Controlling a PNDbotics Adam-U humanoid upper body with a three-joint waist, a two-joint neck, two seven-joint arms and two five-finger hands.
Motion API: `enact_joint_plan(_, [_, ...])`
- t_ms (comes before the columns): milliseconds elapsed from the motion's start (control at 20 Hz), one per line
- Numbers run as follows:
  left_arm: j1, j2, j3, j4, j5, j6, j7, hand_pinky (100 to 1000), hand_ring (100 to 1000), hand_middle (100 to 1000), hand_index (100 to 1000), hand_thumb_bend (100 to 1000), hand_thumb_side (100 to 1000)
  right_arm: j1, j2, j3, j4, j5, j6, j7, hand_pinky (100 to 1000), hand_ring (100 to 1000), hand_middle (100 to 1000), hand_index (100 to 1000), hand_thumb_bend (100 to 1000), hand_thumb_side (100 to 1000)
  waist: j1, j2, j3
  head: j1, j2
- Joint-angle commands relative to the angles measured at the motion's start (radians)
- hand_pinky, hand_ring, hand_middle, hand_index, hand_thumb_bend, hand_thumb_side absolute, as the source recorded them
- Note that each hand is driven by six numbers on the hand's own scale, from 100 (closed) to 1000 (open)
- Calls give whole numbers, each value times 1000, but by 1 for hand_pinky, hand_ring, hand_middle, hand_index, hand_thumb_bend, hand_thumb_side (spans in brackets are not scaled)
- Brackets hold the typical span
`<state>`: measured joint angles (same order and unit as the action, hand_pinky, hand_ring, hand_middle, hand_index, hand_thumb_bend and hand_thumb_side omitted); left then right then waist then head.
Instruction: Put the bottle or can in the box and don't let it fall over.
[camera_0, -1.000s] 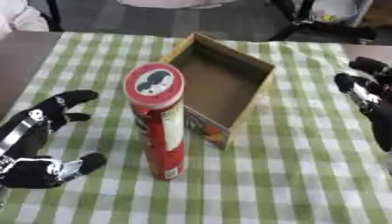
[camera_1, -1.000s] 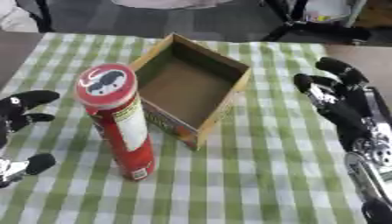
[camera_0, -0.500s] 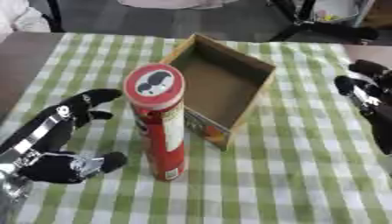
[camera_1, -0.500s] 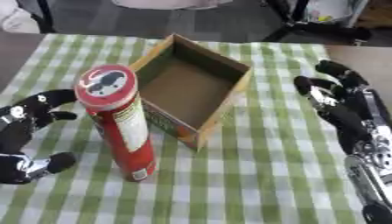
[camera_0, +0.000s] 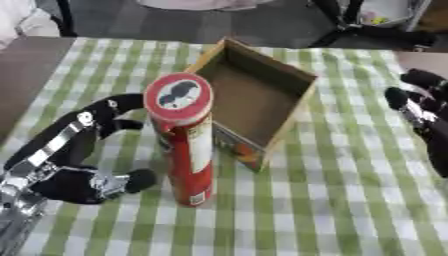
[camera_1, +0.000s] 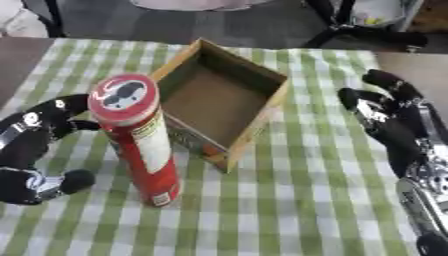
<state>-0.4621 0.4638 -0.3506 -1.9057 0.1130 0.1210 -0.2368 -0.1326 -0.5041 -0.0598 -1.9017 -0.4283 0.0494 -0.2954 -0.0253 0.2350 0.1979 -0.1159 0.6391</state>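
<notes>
The can (camera_0: 186, 145) is a tall red tube with a red lid that carries a dark picture on a white patch. It stands upright on the green-and-white checked tablecloth (camera_0: 350, 200), a little left of the middle of the frame. A pale label panel runs down its side, and there is a small white patch near its foot.

Just to its right and above it sits the box (camera_0: 254, 100), an open cardboard tray with low walls, turned at an angle so one corner points to the lower middle of the frame. Its brown floor is bare; I see nothing in it. The can's base stands just beside the box's near-left wall, outside it; I cannot tell whether they touch.

My left hand (camera_0: 74, 160) comes in from the lower left, palm towards the can. My fingers are spread and curved in an open arc, the upper ones reaching near the can's top, my thumb (camera_0: 140, 180) near its lower half, not closed on it.

My right hand (camera_1: 389, 122) rests at the right edge of the frame, well apart from the box, fingers up and relaxed.
</notes>
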Motion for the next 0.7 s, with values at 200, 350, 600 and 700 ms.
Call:
enact_joint_plan(200, [-34, -9, -10, -7, 5, 25, 4, 859, 1000, 865, 918, 696, 410, -8, -11, -3, -5, -4, -1, 5, 760, 742, 788, 786, 611, 263, 3, -11, -1, 5, -12])
enact_joint_plan(350, [-48, -20, -22, 4, 2, 31, 3, 859, 1000, 867, 917, 697, 410, -8, -10, -2, -4, -5, -2, 6, 760, 742, 788, 786, 610, 263, 3, -12, -1, 7, -13])
enact_joint_plan(600, [-67, -42, -32, 32, -10, 41, 19, 860, 1000, 868, 916, 703, 408, -10, -9, 0, -3, -6, -2, 9, 760, 741, 788, 785, 610, 263, 3, -11, -2, 8, -14])
enact_joint_plan(700, [-72, -49, -34, 44, -24, 45, 27, 861, 1000, 868, 914, 706, 406, -10, -8, 0, -3, -6, -1, 10, 761, 741, 788, 785, 610, 262, 2, -11, -3, 9, -14])
